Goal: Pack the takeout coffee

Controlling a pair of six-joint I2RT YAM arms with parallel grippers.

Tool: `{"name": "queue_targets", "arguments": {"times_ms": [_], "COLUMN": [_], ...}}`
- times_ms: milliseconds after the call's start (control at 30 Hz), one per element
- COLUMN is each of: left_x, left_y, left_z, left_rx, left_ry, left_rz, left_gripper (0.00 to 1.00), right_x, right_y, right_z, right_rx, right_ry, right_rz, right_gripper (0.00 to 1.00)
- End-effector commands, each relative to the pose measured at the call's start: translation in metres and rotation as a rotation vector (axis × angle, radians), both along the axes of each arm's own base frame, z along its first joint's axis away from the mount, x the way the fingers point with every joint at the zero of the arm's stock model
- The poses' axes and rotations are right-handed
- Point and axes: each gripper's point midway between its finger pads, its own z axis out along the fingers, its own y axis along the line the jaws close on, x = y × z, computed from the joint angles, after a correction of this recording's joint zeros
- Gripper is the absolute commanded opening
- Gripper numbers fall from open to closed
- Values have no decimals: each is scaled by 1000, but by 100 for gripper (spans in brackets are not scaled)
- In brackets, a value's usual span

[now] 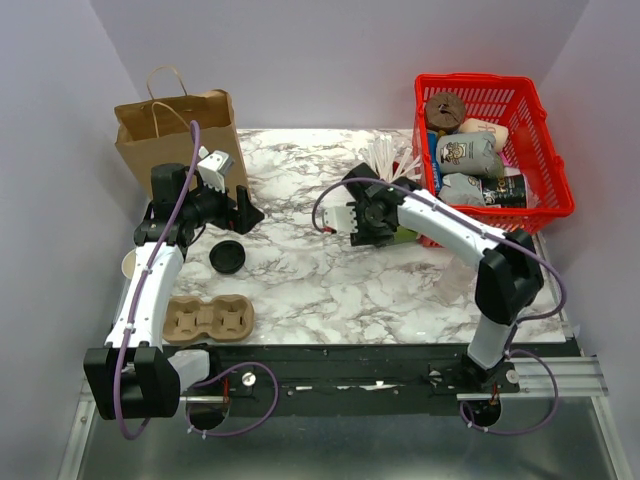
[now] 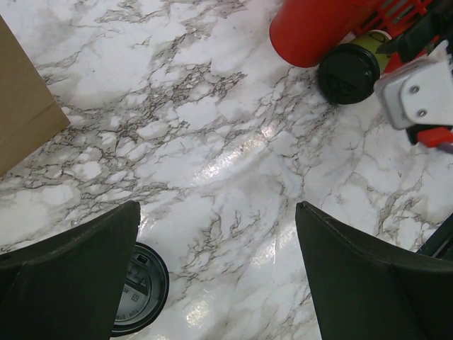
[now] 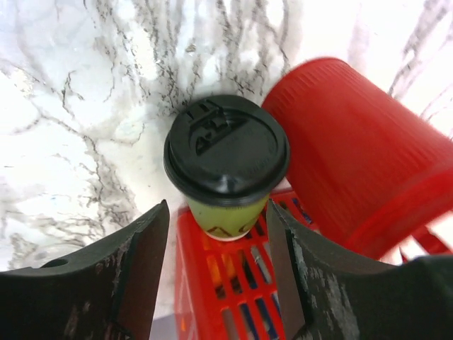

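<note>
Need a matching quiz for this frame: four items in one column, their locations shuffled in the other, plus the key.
Items
1. paper bag
2. red basket
3. cup carrier
4. green coffee cup

Places
A. front left of the table
B. just below the open right gripper
C. back right corner
D. back left corner

Pairs: 1-D, 2-C, 3-A, 4-B

Your marble table (image 1: 330, 275) carries: paper bag (image 1: 180, 135), rear left; loose black lid (image 1: 227, 257) and cardboard cup carrier (image 1: 208, 320), near left; red basket (image 1: 545, 190), rear right; takeout coffee (image 3: 226, 152) just beside a red cup (image 3: 361, 159), centre.
</note>
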Motion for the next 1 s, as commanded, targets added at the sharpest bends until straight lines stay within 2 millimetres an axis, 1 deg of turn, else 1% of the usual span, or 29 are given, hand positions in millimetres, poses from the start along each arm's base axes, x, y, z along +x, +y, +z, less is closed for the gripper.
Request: {"name": "queue_targets", "arguments": {"times_ms": [0, 67, 133, 167, 200, 233, 267, 300, 333, 367, 433, 467, 500, 533, 567, 600, 633, 667, 700, 867, 933, 967], "left_x": [-5, -5, -4, -4, -4, -3, -3, -2, -3, -4, -7, -7, -8, -10, -10, -10, -11, -11, -11, -8, -7, -8], "left_y": [-7, -8, -7, -8, -8, -8, -8, -8, -8, -8, -8, -8, -8, -7, -7, -7, -8, -8, -8, -8, -7, -8], "left_z": [3, 1, 1, 1, 1, 2, 3, 4, 4, 5, 5, 6, 4, 3, 2, 2, 1, 0, 1, 3, 2, 2], "left_rx": [-24, -24, -25, -25, -26, -26, -26, -25, -22, -20, -14, -11, -10, -8, -7, -8, -9, -10, -11, -12, -12, -14], "left_ry": [-1, 6, 8, 8, 8, 7, 4, 1, 1, -1, -4, -8, -4, -5, -4, -3, -5, -3, -4, -11, -9, -10], "left_rz": [-32, -36, -34, -35, -37, -37, -37, -37, -37, -40, -39, -41, -40, -39, -40, -39, -39, -38, -39, -40, -37, -39], "left_gripper": [99, 99, 99, 99, 99, 99, 99, 99, 99, 99, 99, 99, 99, 99, 98, 99, 99, 99, 99, 99, 99, 99], "right_x": [-11, -16, -15, -15, -14, -10, -10, -4, 0, 1, 8, 12, 13, 20, 20, 22, 24, 23, 22, 19, 16, 19], "right_y": [-7, -3, 5, 12, 15, 18, 18, 23, 23, 24, 30, 31, 33, 34, 32, 31, 33, 28, 27, 17, 12, 10], "right_z": [14, 15, 22, 25, 25, 16, 12, 16, 11, 2, 2, -7, -10, -6, -10, -18, -19, -21, -27, -35, -41, -42], "right_rx": [121, 153, 179, 193, 174, 154, 137, 143, 123, 107, 108, 89, 83, 68, 37, 13, -2, -38, -58, -128, -154, -165], "right_ry": [36, 42, 27, 41, 47, 69, 88, 78, 84, 106, 102, 117, 125, 104, 115, 130, 128, 136, 148, 163, 169, 155], "right_rz": [-68, -33, 18, 48, 81, 84, 84, 88, 98, 102, 107, 102, 102, 99, 96, 94, 102, 98, 101, 100, 100, 96], "right_gripper": [66, 70, 73, 74, 76, 77, 78, 80, 80, 81, 84, 84, 85, 86, 86, 87, 87, 88, 88, 88, 88, 89]}}
